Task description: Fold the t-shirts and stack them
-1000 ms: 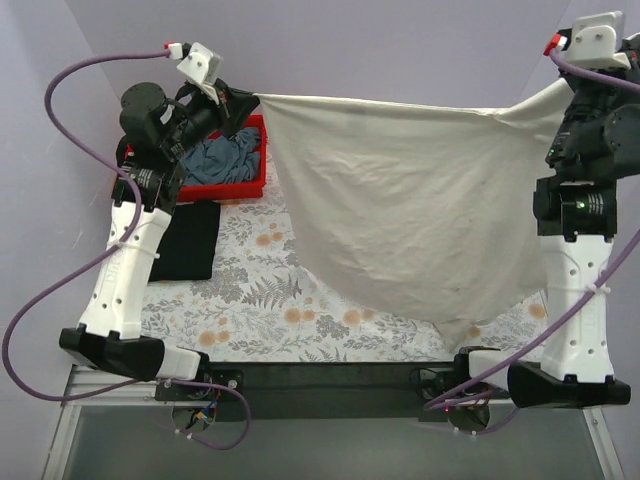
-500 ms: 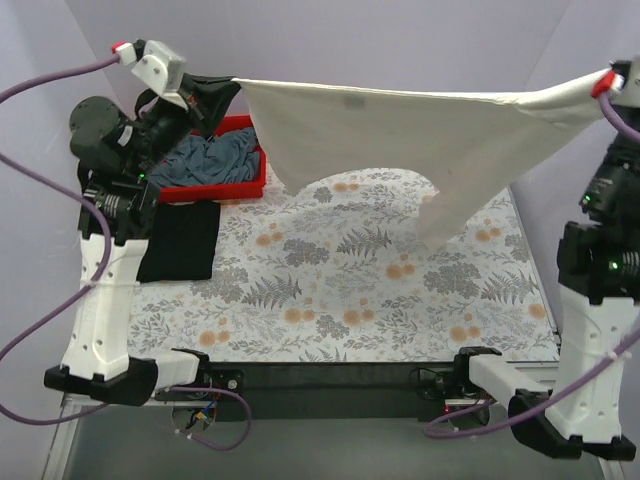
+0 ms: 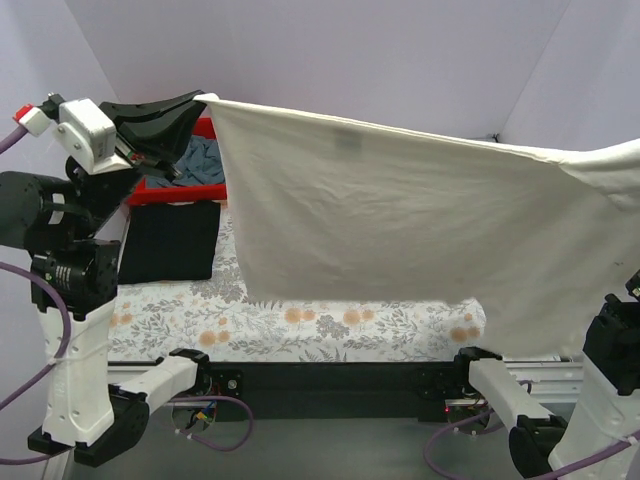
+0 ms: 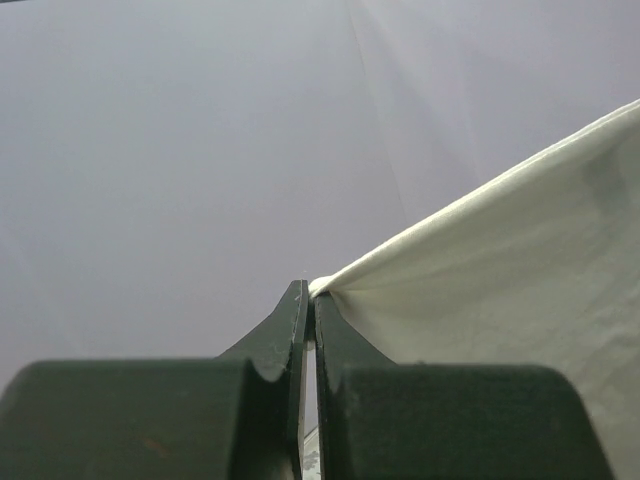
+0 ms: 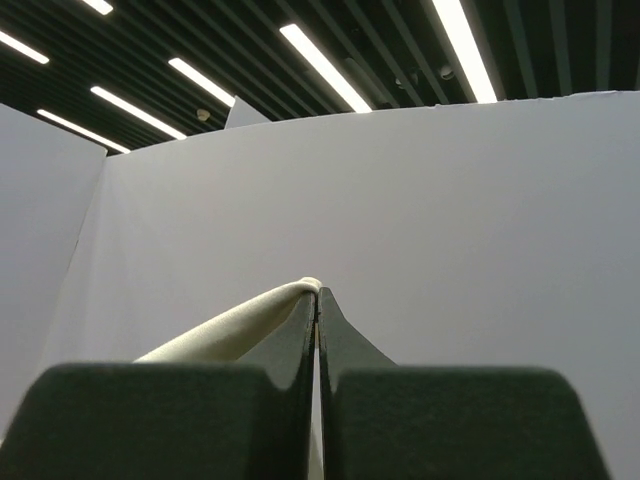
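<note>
The large cream-white t-shirt (image 3: 400, 220) hangs stretched in the air between both arms, high above the table. My left gripper (image 3: 205, 99) is shut on its upper left corner; the left wrist view shows the cloth (image 4: 500, 260) pinched at the fingertips (image 4: 312, 288). My right gripper is beyond the right edge of the top view; in the right wrist view (image 5: 318, 290) it is shut on the shirt's other corner (image 5: 240, 320). The black t-shirt (image 3: 170, 242) lies folded flat on the table at the left. The slate grey-blue t-shirt (image 3: 200, 160) lies crumpled in the red bin (image 3: 170, 188).
The floral tablecloth (image 3: 300, 325) shows below the hanging shirt. The red bin stands at the back left, behind the black shirt. Grey walls close in the back and sides. The hanging shirt hides most of the table's middle and right.
Both arms have risen and drawn nearer the camera, lifting the cream-white shirt clear of the table and spreading it wide. The right gripper has left the top view.
</note>
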### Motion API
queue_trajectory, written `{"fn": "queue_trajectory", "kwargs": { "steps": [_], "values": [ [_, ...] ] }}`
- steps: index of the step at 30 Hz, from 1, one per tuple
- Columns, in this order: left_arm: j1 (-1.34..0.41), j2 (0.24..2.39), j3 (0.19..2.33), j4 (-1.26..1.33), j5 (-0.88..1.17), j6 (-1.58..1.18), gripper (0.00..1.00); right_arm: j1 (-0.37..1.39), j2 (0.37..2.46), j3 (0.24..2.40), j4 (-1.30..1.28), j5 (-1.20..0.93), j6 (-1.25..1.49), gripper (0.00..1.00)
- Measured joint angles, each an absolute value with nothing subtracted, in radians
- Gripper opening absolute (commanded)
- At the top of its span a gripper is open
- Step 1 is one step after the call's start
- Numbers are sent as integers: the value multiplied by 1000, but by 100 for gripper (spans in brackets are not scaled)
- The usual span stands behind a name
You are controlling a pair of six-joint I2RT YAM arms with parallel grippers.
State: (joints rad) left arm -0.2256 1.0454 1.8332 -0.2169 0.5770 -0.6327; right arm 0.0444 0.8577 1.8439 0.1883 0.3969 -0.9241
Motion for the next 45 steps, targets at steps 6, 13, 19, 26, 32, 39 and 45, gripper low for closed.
{"fn": "queue_trajectory", "kwargs": {
  "steps": [6, 13, 19, 26, 32, 39, 45],
  "values": [
    [-226, 1112, 1777, -189, 576, -641, 0, 49, 925, 1849, 187, 383, -924, 3],
    [-226, 1300, 1547, -95, 504, -651, 0, 53, 1004, 1593, 214, 391, -894, 4],
    [-226, 1579, 1344, -26, 374, -648, 0, 47, 1190, 1268, 249, 414, -822, 4],
    [-225, 1845, 1299, 47, 262, -636, 0, 20, 1504, 1161, 238, 405, -699, 4],
    [-202, 1975, 1347, 110, 243, -652, 0, 0, 1664, 1202, 272, 382, -634, 4],
    [-176, 2105, 1490, 105, 249, -681, 0, -26, 1805, 1284, 295, 362, -590, 3],
    [-176, 2150, 1604, 4, 273, -718, 0, -27, 1811, 1310, 258, 340, -535, 2]
  ]
}}
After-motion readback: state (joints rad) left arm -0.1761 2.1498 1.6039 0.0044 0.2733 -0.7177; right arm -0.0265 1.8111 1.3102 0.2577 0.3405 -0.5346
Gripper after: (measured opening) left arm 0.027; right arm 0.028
